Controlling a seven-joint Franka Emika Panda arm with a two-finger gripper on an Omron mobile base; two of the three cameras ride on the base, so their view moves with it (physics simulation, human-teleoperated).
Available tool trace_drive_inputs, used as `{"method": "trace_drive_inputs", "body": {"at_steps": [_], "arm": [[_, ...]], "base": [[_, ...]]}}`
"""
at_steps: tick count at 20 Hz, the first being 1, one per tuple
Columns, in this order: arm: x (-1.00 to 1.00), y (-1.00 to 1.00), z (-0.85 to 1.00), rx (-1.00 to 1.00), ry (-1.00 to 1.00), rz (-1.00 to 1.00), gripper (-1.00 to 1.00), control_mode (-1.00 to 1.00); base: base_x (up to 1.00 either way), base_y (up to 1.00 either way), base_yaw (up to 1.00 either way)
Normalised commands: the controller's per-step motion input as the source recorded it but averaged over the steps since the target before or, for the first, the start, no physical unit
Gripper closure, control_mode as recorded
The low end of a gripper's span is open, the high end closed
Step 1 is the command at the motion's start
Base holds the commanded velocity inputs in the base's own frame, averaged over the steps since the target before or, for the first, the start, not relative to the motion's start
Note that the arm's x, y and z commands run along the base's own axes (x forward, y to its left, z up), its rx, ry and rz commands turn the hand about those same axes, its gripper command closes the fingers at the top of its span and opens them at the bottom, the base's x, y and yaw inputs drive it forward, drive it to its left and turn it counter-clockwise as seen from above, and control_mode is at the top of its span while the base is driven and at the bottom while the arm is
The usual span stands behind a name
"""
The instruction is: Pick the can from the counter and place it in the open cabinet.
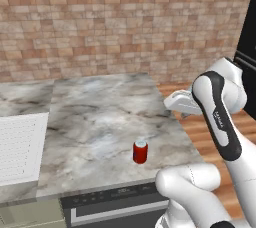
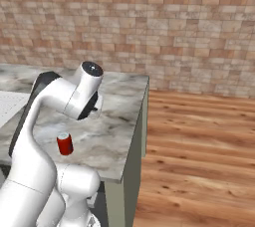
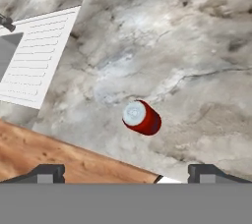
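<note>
The gripper [image 3: 126,174] is cut off by the lower edge of the hand view; two dark fingertips [image 3: 48,173] are seen spread wide apart, with nothing held between them. One can [image 1: 140,152] is counted, standing upright on the counter [image 1: 100,107] near its front edge, apart from the gripper. One white ribbed panel [image 1: 20,147] lies at the counter's left, cropped by the frame. A brick wall [image 1: 125,22] stands behind, and wooden flooring [image 2: 199,156] is seen to the right.

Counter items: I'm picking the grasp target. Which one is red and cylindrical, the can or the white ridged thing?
The can, small, red, silver-topped; the white ridged thing is flat-sided and far bigger.
</note>
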Motion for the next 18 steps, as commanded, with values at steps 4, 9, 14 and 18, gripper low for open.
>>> {"method": "trace_drive_inputs", "body": {"at_steps": [4, 9, 14, 18], "arm": [[-0.08, 0.00, -0.34, 0.12, 0.00, 0.07, -1.00, -1.00], [-0.10, 0.00, -0.32, 0.10, 0.00, 0.07, -1.00, -1.00], [-0.09, 0.00, -0.30, 0.05, 0.00, 0.09, -1.00, -1.00], [-0.11, -0.01, -0.27, 0.03, 0.00, 0.11, -1.00, -1.00]], "base": [[0.00, 0.00, 0.00], [0.00, 0.00, 0.00], [0.00, 0.00, 0.00], [0.00, 0.00, 0.00]]}}
